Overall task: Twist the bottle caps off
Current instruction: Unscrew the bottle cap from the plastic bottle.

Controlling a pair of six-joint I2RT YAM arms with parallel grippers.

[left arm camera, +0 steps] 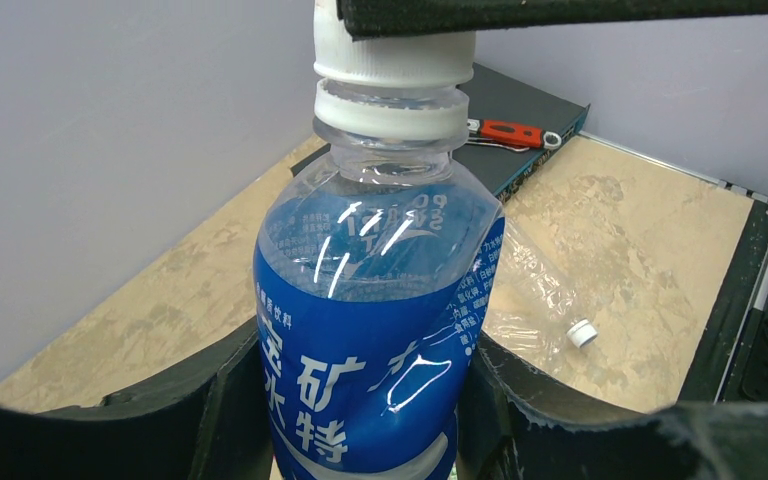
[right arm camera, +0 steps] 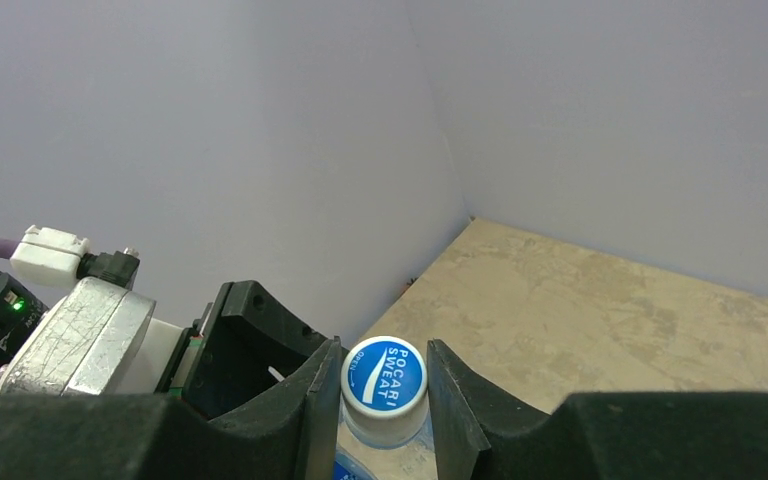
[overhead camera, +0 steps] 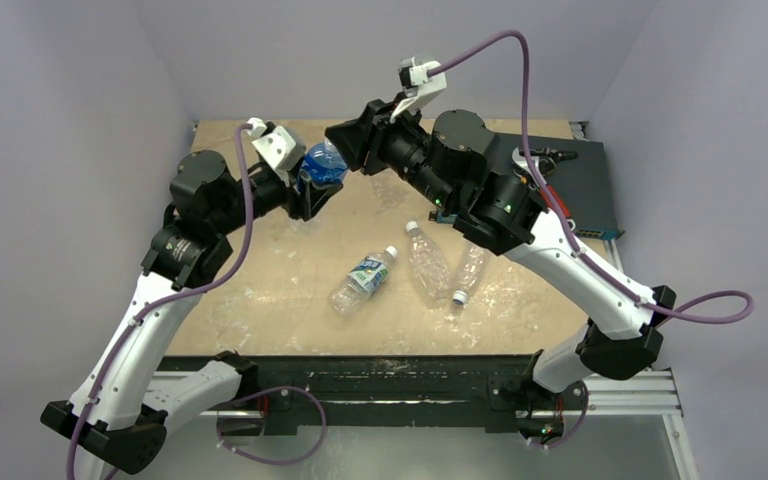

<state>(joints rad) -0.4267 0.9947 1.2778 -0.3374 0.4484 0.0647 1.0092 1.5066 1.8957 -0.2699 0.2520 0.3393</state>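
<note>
My left gripper [overhead camera: 312, 190] [left arm camera: 365, 400] is shut on a clear bottle [overhead camera: 322, 165] [left arm camera: 380, 340] with a blue label and holds it up above the table's back left. Its cap [left arm camera: 390, 50] [right arm camera: 386, 372] is white-sided with a blue top. My right gripper [overhead camera: 345, 145] [right arm camera: 384, 385] reaches in from the right, and its fingers [right arm camera: 450, 400] stand on both sides of that cap, not yet closed on it. Three more bottles lie mid-table: a labelled one [overhead camera: 363, 280] and two crinkled, unlabelled ones [overhead camera: 427, 262] [overhead camera: 470, 272], each with a white cap on.
A dark flat box [overhead camera: 585, 185] [left arm camera: 520, 120] sits at the back right with an orange-handled tool [overhead camera: 545, 160] [left arm camera: 505, 132] on it. Grey walls close in the table at the back and sides. One crinkled bottle's white cap [left arm camera: 582, 333] shows behind the held bottle.
</note>
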